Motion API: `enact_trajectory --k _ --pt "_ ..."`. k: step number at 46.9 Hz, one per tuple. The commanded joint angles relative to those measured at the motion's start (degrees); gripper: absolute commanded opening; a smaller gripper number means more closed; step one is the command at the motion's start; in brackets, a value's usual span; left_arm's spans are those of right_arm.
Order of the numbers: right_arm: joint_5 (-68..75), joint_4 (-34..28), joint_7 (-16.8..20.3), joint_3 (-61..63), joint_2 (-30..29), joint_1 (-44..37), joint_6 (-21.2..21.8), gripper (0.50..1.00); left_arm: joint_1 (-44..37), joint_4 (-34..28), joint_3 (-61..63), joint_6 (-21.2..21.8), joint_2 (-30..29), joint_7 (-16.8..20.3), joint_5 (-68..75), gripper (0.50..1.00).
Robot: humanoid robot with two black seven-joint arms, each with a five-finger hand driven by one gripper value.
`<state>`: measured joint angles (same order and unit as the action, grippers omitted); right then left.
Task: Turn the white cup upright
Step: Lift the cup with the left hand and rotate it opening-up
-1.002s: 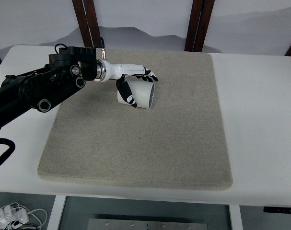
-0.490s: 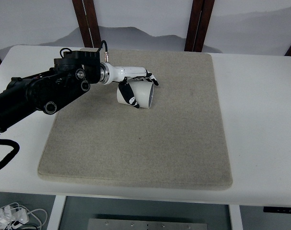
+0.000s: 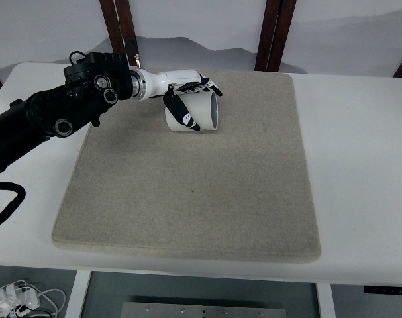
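White cup (image 3: 195,113) lay sideways, mouth facing away from the wrist, clamped in the left robot hand (image 3: 185,94); open mat (image 3: 207,199) lay beyond its fingertips.

One camera looks steeply down from the robot's side, facing the far wall. It sits fairly high, taking in the whole counter (image 3: 359,165) and mat (image 3: 194,199).

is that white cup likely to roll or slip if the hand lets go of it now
Probably yes. The white cylindrical cup lies on its side with its open mouth facing right, so its round wall could roll. The beige felt mat looks soft and flat, which should slow it. The left hand wraps it with a thumb across the smooth wall, so slipping seems possible.
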<state>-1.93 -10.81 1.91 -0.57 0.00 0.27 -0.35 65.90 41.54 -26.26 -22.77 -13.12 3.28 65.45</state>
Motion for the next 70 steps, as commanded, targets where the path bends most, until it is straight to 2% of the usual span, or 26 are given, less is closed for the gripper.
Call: enact_trajectory --k 1,9,17,32,43,54,70 --pt "0.0 0.0 0.0 0.0 0.0 0.0 0.0 0.952 0.5 -1.5 0.1 -0.6 -0.4 0.4 -7.3 0.501" --pt "0.0 0.0 0.0 0.0 0.0 0.0 0.0 0.952 0.1 -6.1 0.0 -0.4 -0.6 2.3 -18.2 0.503" --pt "0.0 0.0 0.0 0.0 0.0 0.0 0.0 0.952 -0.5 -8.9 0.1 -0.8 -0.5 6.3 -29.8 0.503" --pt "0.0 0.0 0.0 0.0 0.0 0.0 0.0 0.952 -3.2 -12.2 0.0 -1.0 0.0 16.3 -43.6 0.518" --pt "0.0 0.0 0.0 0.0 0.0 0.0 0.0 0.952 -6.5 -14.1 -0.1 -5.7 0.1 22.6 -50.2 0.521" --pt "0.0 0.0 0.0 0.0 0.0 0.0 0.0 0.952 -8.7 -17.1 0.2 -6.9 0.8 31.4 -50.2 0.521" --pt "0.0 0.0 -0.1 0.0 0.0 0.0 0.0 0.952 -12.1 -19.5 0.3 -6.9 2.1 31.7 -49.7 0.525"
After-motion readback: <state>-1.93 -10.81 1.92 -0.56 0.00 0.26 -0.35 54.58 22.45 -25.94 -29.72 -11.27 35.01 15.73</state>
